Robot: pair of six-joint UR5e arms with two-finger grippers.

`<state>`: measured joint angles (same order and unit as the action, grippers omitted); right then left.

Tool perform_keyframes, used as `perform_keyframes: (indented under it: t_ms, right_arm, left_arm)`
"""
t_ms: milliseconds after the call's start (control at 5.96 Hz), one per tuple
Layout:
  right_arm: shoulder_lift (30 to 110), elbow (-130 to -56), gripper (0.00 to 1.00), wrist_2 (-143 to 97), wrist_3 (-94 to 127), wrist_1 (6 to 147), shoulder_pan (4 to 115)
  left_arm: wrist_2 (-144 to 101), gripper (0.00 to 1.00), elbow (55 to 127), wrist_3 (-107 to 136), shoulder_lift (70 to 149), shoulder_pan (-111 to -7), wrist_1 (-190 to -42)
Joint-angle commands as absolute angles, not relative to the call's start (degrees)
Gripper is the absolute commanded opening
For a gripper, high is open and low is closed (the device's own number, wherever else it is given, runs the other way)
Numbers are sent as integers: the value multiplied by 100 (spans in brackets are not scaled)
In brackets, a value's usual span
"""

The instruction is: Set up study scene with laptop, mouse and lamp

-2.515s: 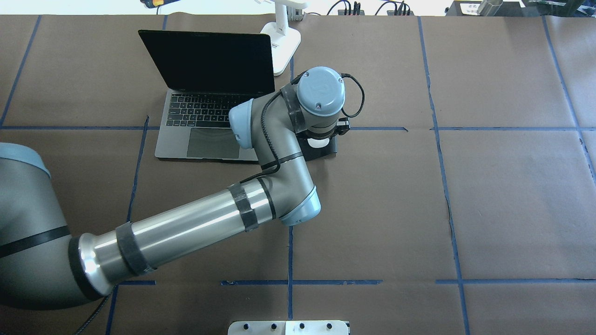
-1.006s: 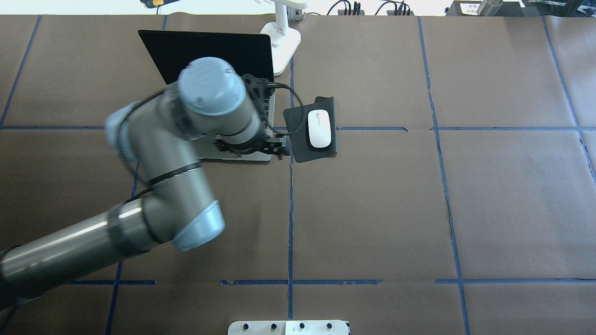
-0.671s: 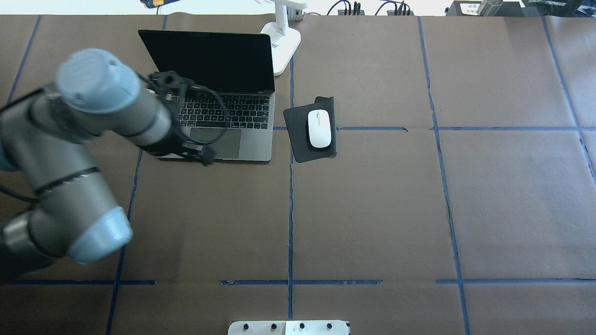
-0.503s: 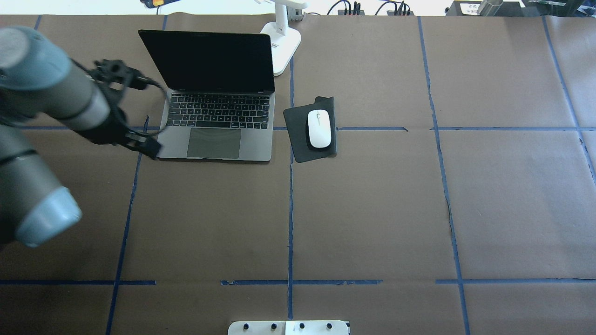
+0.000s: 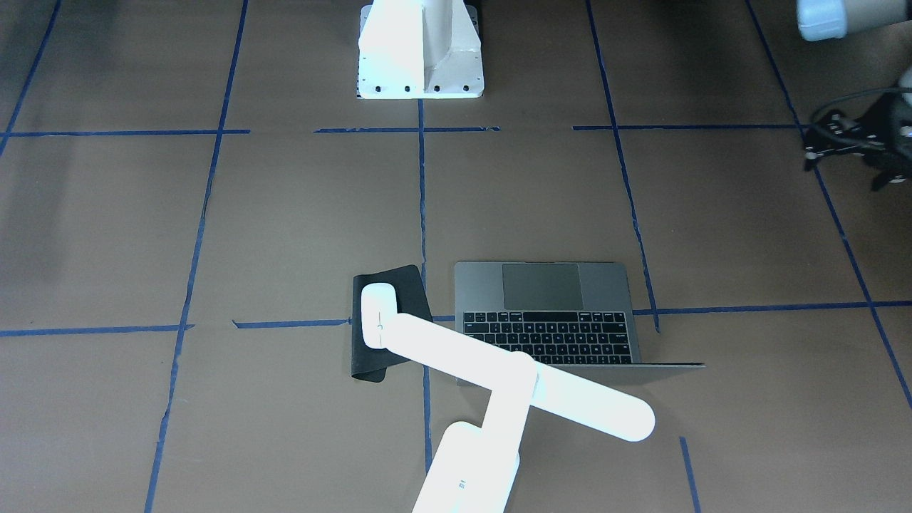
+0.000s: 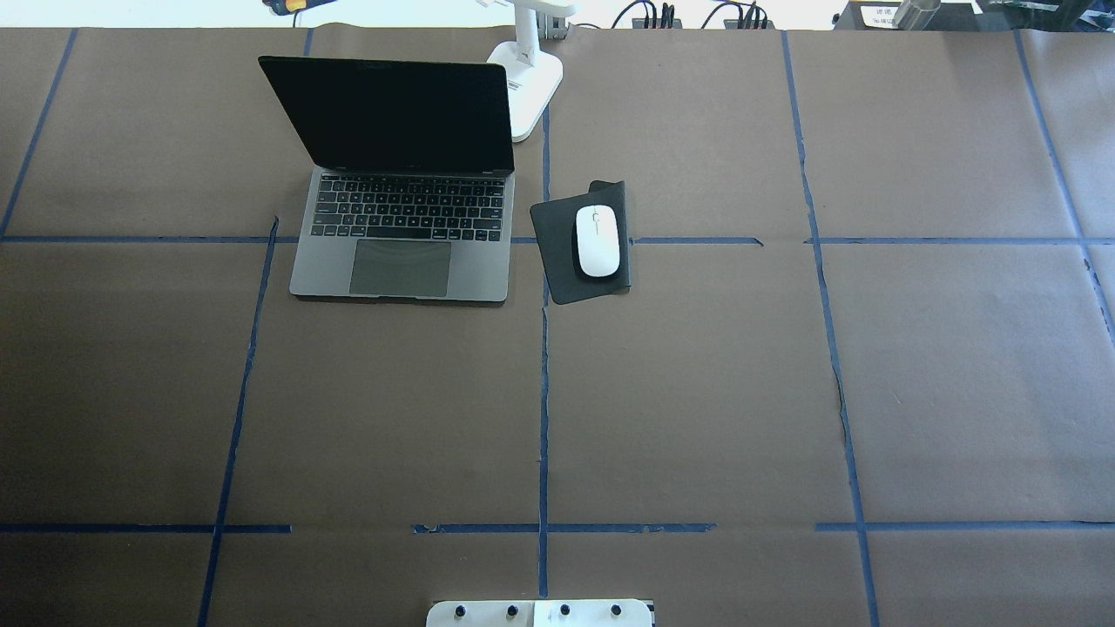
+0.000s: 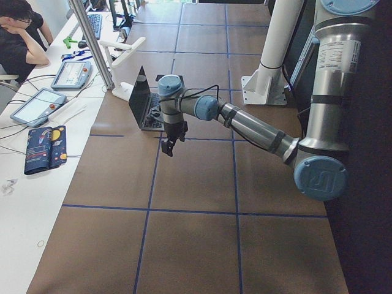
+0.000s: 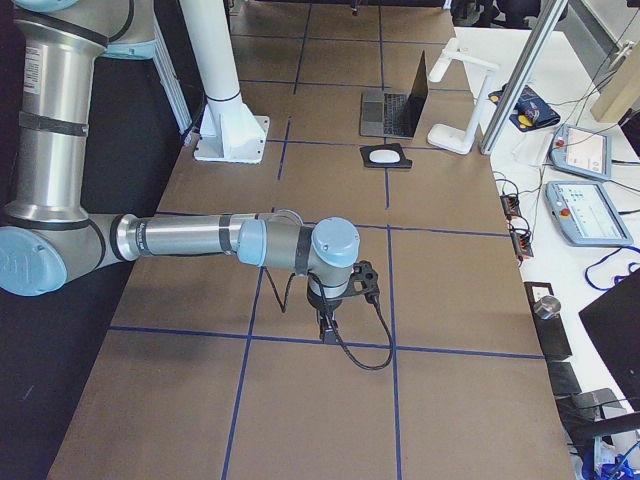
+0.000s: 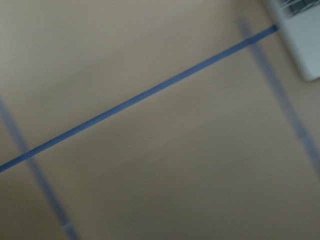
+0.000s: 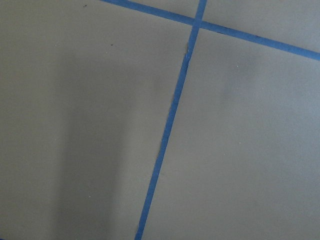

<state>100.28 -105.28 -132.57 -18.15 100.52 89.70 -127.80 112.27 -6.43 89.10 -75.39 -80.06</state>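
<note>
The laptop (image 6: 396, 261) stands open near the table's (image 6: 697, 392) far edge. The lamp (image 6: 528, 85) is just behind its right corner, and the mouse (image 6: 598, 241) lies on a black mat (image 6: 557, 274) just beside it. The left gripper (image 7: 166, 150) hangs well clear of the laptop's left side, and the right gripper (image 8: 326, 330) is well apart. Both grippers' jaws stand open.

You've got one laptop (image 6: 401, 235) | one mouse (image 6: 597, 241) | one lamp (image 6: 529, 87) | one black mat (image 6: 553, 252) | one white pedestal (image 5: 420, 50) | two arms, left arm (image 7: 251, 127) and right arm (image 8: 190, 238)
</note>
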Motion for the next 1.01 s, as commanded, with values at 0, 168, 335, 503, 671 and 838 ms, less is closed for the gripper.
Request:
perform_keyframes:
  t_ms: [0,168,335,503,671,838]
  right_arm:
    - [10020,-10512,100,-13263,-1819,10046,8965]
    - [10020,-10503,100,-13297,-1819,10046,8965]
    - [10020,-10503,100,-13324,-1819,10055,8965]
    - [10020,-10468,100,-13350,-1819,10055,8965]
    - [10011,-10416,100,-13351,-1819,10029,8956]
    - [10019,-10415,100,-13359,-1819,9985,8956]
  left_arm:
    - [-13042,100,10795,-1108,8282,-8548,-8015]
    - [-13034,100,10445,-1134,8105,-8647,-8050]
    - [-13095,100,10346,-995,8095,-8666,-8042]
    - [-13043,100,10362,-950,8095,-8683,-8007]
    - [-13026,100,10362,-967,8112,-8675,-8042]
    - [-13034,100,10388,-975,8069,-8675,-8042]
